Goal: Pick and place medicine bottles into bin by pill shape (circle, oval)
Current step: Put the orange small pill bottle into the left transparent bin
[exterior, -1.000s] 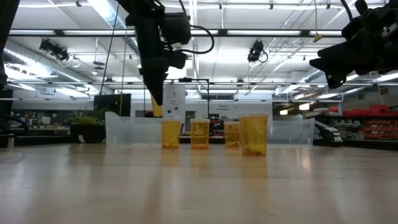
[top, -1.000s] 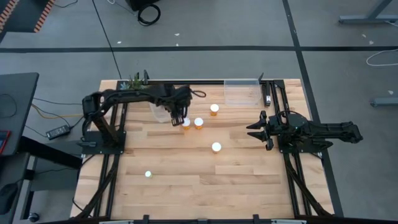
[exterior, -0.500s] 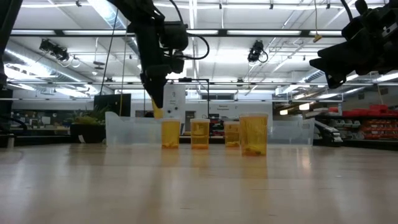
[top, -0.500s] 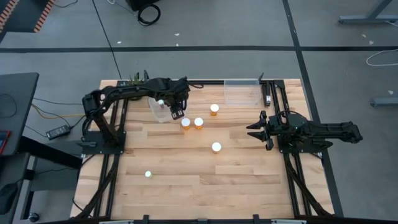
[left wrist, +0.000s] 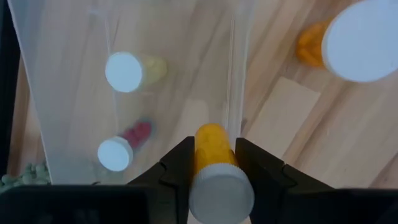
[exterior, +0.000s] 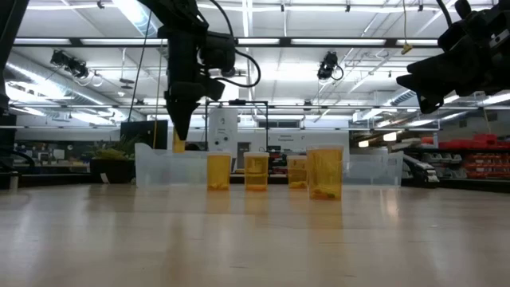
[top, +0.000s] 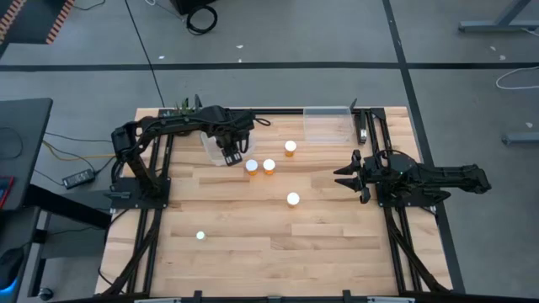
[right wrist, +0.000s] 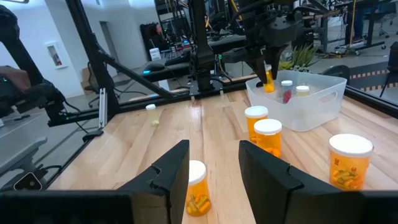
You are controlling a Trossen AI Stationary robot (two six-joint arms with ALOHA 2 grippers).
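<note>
You are holding an orange bottle [left wrist: 214, 165] pinched between the closed jaws of the left gripper [left wrist: 214, 163], right above the bin's wall [left wrist: 235, 74], so next carry it inward and release.

Orange white-capped bottle [left wrist: 214, 171] gripped above bin rim [left wrist: 235, 68], two bottles [left wrist: 127, 71] inside

The high view looks straight down on the whole table [top: 253, 244], the low view skims level across it toward the room, the left wrist view peers closely down at the clear bin [left wrist: 68, 93], and the right wrist view shares that bin from afar.
</note>
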